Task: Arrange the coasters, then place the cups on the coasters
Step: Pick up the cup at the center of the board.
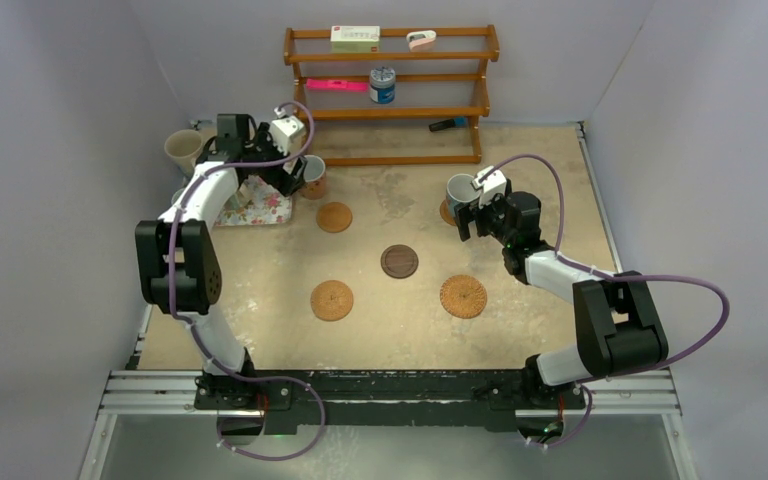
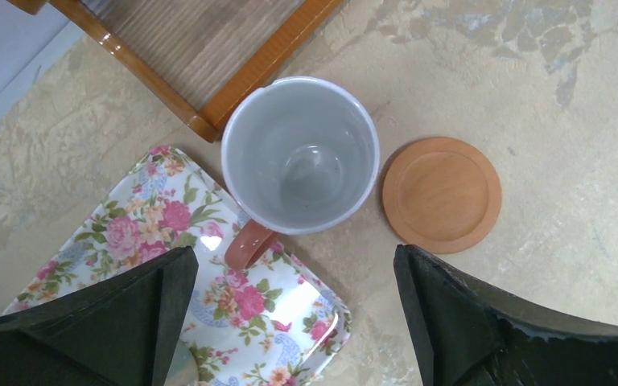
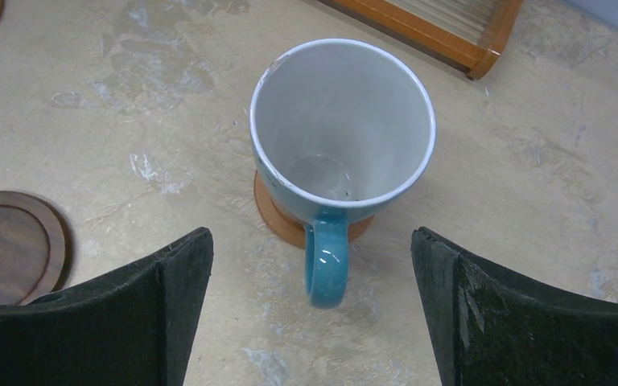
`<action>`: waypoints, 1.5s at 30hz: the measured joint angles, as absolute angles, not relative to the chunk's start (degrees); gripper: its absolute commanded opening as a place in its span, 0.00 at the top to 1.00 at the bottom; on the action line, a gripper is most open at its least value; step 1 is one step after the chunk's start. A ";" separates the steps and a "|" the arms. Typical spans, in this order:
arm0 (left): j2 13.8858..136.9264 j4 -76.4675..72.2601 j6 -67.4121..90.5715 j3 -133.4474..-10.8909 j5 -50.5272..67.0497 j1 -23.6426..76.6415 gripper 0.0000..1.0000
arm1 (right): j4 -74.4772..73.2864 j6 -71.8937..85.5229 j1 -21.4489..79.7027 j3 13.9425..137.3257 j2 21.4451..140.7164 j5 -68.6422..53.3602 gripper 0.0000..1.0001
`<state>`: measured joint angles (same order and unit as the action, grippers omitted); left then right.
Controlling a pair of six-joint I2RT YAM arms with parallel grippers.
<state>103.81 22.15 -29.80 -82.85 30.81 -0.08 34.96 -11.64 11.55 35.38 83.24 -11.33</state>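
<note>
A cream cup stood at the far left. The left gripper, fingers spread and empty, hung over the orange-brown cup, upright at the edge of the floral tray, just beside a tan coaster but off it. Nearer, the dark brown coaster lay between two woven coasters. The right gripper, likewise spread, hung over the light blue cup, which sat on an orange coaster.

— How's the light?
— Bright, even, from overhead; soft shadows on the table. Glare on the tray and the blue mug handle.
— Focus?
— My fingers blur at close range.
</note>
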 measured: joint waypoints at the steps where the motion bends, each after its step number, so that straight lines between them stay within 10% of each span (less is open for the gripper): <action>1: 103.98 22.46 -30.41 -83.05 31.09 -0.27 0.00 | 34.94 -11.64 11.55 35.38 83.24 -11.33 0.06; 28: 116.64 32.99 -41.21 -92.49 40.34 -3.84 0.09 | 34.57 -11.66 11.55 35.46 83.31 -11.31 0.06; 45: 116.60 33.69 -42.33 -90.67 41.54 -3.84 0.39 | 34.54 -11.66 11.55 35.46 83.31 -11.33 0.06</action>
<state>116.60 33.69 -42.33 -90.67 41.54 -3.84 34.54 -11.66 11.55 35.46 83.31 -11.33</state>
